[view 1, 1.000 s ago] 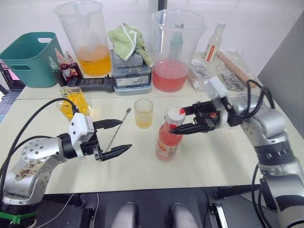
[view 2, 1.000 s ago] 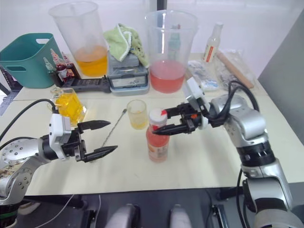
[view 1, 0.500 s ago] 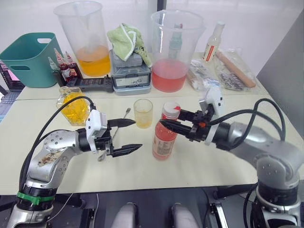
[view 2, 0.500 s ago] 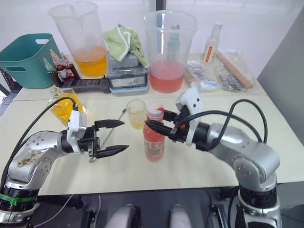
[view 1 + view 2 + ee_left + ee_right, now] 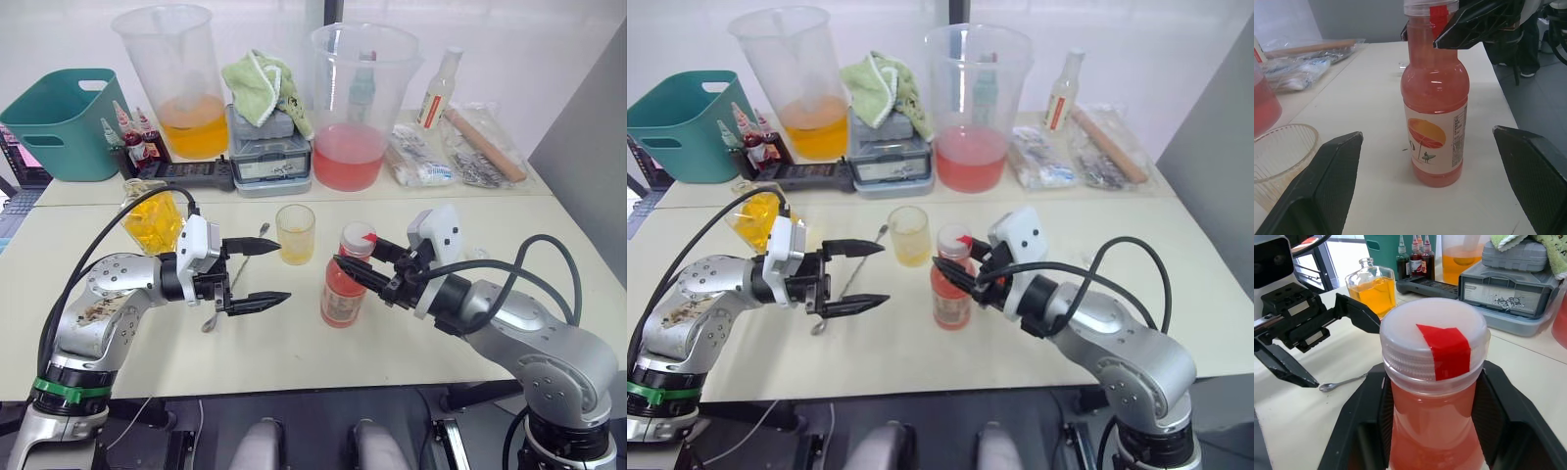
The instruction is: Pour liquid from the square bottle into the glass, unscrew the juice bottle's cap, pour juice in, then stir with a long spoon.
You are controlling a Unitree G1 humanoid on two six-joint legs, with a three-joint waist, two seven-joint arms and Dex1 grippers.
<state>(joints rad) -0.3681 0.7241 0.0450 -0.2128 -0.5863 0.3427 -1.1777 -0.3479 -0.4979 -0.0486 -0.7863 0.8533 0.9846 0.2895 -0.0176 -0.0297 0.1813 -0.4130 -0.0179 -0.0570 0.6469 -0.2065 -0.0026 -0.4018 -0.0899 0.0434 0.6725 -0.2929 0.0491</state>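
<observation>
— Standing upright near the middle of the surface (image 5: pixel 294 362), is that the juice bottle (image 5: pixel 345 286)?
— Yes, long axis vertical, neck pointing straight up, white label facing the left hand (image 5: pixel 259 273), the cap (image 5: pixel 360 238) with its red mark screwed on top.
— And the right hand (image 5: pixel 359 262)?
— Its two black fingers sit either side of the bottle's neck just under the cap; whether they press the neck I cannot tell.
— The left hand?
— Fingers spread wide and empty, hovering above the surface beside the bottle on its left, aimed at it.
— Where's the square bottle (image 5: pixel 150 211)?
— Upright toward the left edge, behind the left arm, yellow-orange liquid inside, neck up.
— The glass (image 5: pixel 296 233)?
— Just behind the juice bottle toward the far edge, upright, mouth open upward, some yellow liquid in it.
— And the long spoon (image 5: pixel 235 275)?
— Lying flat, partly under the left hand, stem running from beside the glass toward the near edge, its small bowl at the near end.
</observation>
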